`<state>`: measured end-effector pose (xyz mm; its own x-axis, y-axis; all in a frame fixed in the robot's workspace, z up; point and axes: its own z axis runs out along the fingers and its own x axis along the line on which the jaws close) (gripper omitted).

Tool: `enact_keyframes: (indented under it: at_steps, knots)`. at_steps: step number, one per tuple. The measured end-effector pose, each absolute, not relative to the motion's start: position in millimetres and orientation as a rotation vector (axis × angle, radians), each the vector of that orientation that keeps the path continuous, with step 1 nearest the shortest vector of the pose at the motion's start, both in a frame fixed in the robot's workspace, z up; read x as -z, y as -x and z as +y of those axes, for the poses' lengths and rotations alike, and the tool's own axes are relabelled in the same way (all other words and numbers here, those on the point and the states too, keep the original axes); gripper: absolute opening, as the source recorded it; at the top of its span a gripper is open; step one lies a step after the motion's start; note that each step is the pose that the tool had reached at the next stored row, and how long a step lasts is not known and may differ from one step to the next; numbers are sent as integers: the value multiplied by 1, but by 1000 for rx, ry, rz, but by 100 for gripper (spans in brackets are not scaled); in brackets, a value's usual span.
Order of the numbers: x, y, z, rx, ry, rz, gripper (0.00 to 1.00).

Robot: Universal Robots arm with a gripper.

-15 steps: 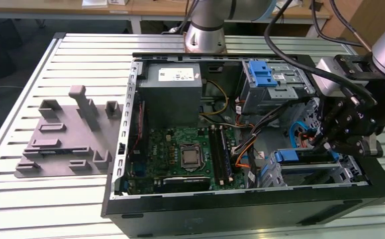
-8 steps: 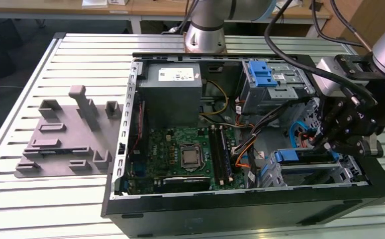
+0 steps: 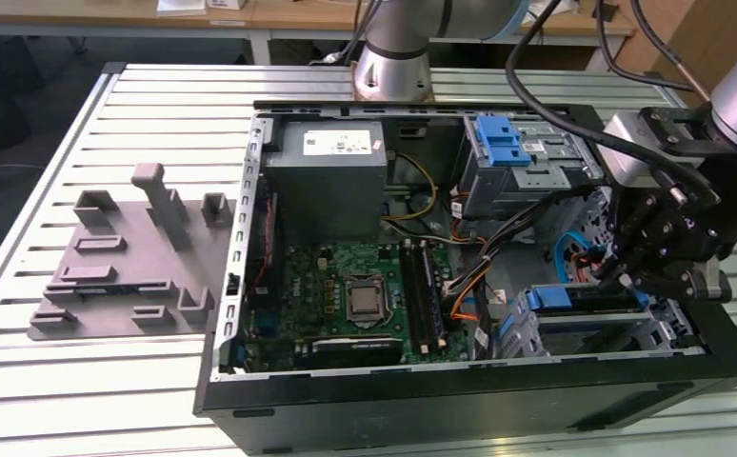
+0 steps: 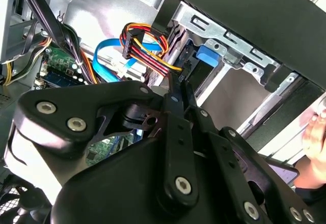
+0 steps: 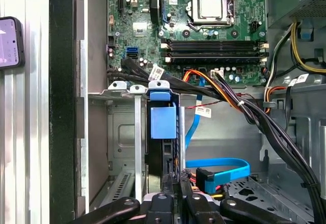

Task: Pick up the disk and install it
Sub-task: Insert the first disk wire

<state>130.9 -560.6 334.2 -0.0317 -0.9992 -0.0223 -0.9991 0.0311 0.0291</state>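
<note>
Just ahead of the jaws, the disk (image 5: 163, 132) stands on edge inside the drive cage (image 5: 118, 132) of the open computer case (image 3: 470, 405); the jaws are closed together at its rear edge, beside the orange-and-black cable plug (image 4: 140, 38).

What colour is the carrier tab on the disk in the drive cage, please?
Blue, clearest in the first wrist view on the disk.

the pincer (image 4: 179, 89) is matt black metal with shiny screw heads. the disk (image 5: 163, 127) wears smooth blue plastic in a dull grey sheet-metal bay (image 5: 122, 132). the surface (image 3: 38, 181) is ribbed, brushed aluminium.
</note>
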Motion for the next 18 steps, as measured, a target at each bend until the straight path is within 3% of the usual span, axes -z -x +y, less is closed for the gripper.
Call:
enact_keyframes:
  at_steps: [18]
  knots:
    - [-331, -132, -561, 62, -2183, -2252, 17]
